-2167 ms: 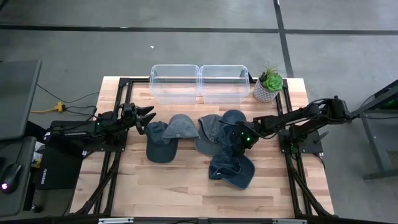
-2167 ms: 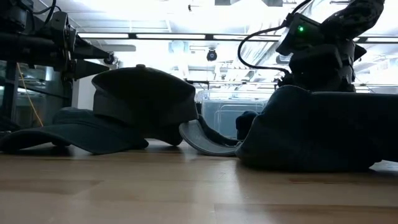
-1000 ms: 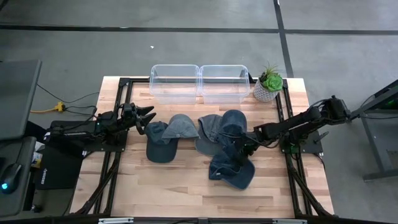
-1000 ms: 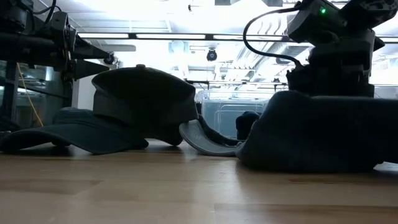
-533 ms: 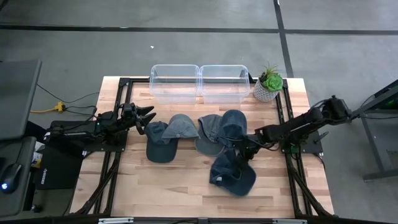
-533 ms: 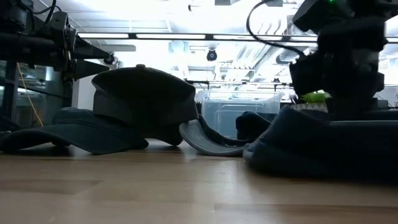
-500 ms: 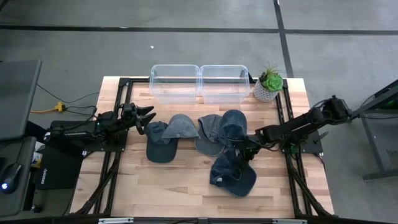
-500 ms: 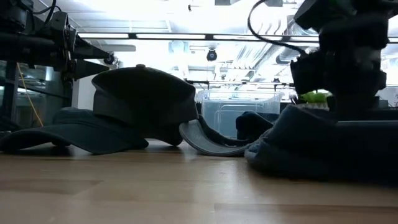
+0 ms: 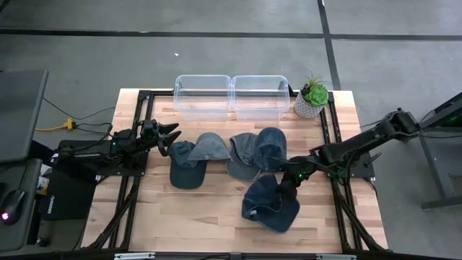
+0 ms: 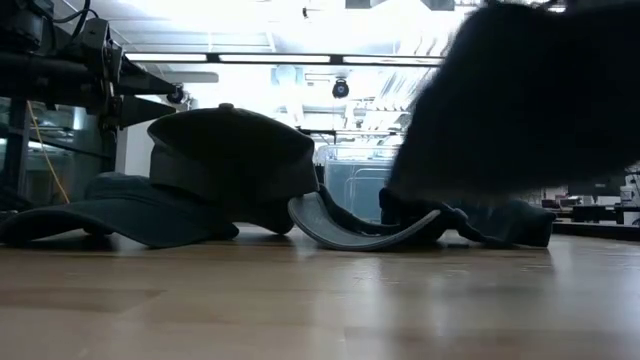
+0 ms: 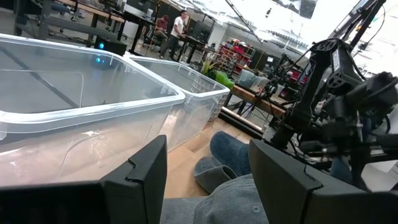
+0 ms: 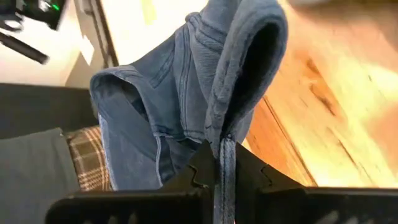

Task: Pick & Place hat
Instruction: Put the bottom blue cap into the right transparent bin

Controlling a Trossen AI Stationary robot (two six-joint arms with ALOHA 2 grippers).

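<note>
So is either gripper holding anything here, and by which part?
The right gripper is shut on a blue hat, pinching a fold of its fabric edge. The left gripper is open and holds nothing.

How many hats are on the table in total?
5. Two overlap near the left gripper: a dark hat and a lighter hat. Two middle hats and overlap. The right gripper holds the front hat. Others may hide underneath.

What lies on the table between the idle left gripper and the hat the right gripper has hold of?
In the high view, between the left gripper and the held hat lie four caps.
</note>
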